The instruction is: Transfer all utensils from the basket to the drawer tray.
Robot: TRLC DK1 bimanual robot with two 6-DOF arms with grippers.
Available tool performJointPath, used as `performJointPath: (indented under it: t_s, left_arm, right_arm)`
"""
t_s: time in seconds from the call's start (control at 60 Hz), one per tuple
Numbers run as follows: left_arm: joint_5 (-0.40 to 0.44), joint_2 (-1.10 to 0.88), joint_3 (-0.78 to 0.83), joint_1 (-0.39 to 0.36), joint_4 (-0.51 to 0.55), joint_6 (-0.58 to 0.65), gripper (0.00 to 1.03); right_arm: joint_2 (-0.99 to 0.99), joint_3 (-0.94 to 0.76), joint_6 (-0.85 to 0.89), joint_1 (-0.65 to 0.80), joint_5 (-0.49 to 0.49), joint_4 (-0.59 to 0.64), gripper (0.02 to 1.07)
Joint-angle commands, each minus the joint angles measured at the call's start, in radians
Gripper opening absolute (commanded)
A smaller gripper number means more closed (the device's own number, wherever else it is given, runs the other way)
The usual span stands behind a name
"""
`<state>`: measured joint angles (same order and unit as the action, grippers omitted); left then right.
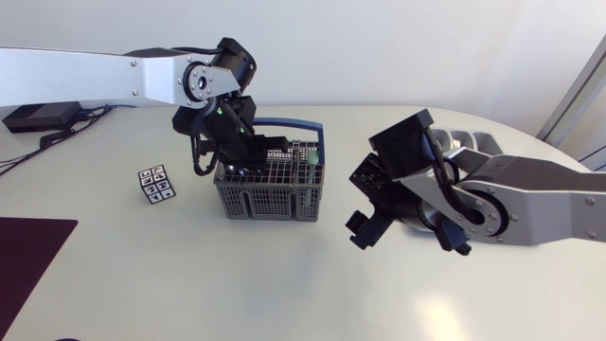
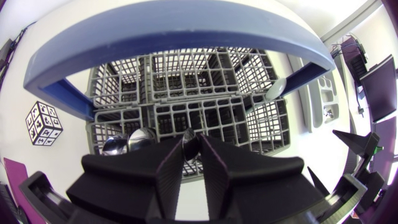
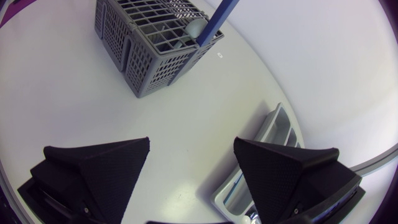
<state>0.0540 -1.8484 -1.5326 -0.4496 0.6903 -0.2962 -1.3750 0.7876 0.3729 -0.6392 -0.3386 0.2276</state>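
Spoons lay in the basket. The jaws of the left arm pinched one utensil there. Those of the right arm hung spread and empty beside the tray. Most of the transfer seemed undone.

Head view: bright, even, diffuse light from above. White bench near washed out, little texture. Soft short shadow on near side of basket; fainter one under right arm. Mild sheen on silver link of left arm.

Left wrist view: heavy fisheye, basket handle bowed into arc, edges warped. Left end effector close to lens, soft, black detail lost. Spoon bowls catch small highlights.

Right wrist view: bench edge curves; right end effector matte, no glare, faint shadow beneath.
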Motion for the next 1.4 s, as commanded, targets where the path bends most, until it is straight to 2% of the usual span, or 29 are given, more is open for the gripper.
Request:
performJointPath:
  t_s: [0.0,0.35,0.6,0.867,1.033,1.1,1.267,1.383]
  left_arm:
    - [-0.003,-0.014,0.012,0.003,-0.006,-0.029,0.06]
    - [0.015,0.055,0.049,0.005,-0.026,-0.029,0.04]
    - [0.173,0.138,0.098,0.051,-0.074,-0.027,0.04]
    - [0.205,0.267,0.108,0.077,-0.072,-0.014,0.04]
    - [0.268,0.374,0.120,0.084,-0.049,0.015,0.04]
    - [0.313,0.414,0.132,0.086,-0.043,0.031,0.04]
    - [0.357,0.477,0.157,0.084,-0.041,0.074,0.04]
    - [0.441,0.505,0.183,0.045,-0.037,0.118,0.04]
  right_arm:
    - [-0.015,0.012,-0.025,-0.005,-0.011,-0.017,1.00]
    - [-0.018,-0.011,-0.020,-0.007,-0.013,-0.028,1.00]
    - [-0.012,-0.014,-0.014,-0.007,-0.014,-0.028,1.00]
    - [0.016,-0.004,-0.006,-0.013,-0.014,-0.022,1.00]
    - [0.071,0.009,-0.002,-0.019,-0.008,-0.004,1.00]
    - [0.113,0.009,0.003,-0.020,0.004,0.007,1.00]
    - [0.214,-0.011,0.008,-0.016,0.067,0.027,1.00]
    - [0.329,-0.031,0.008,-0.005,0.188,0.069,1.00]
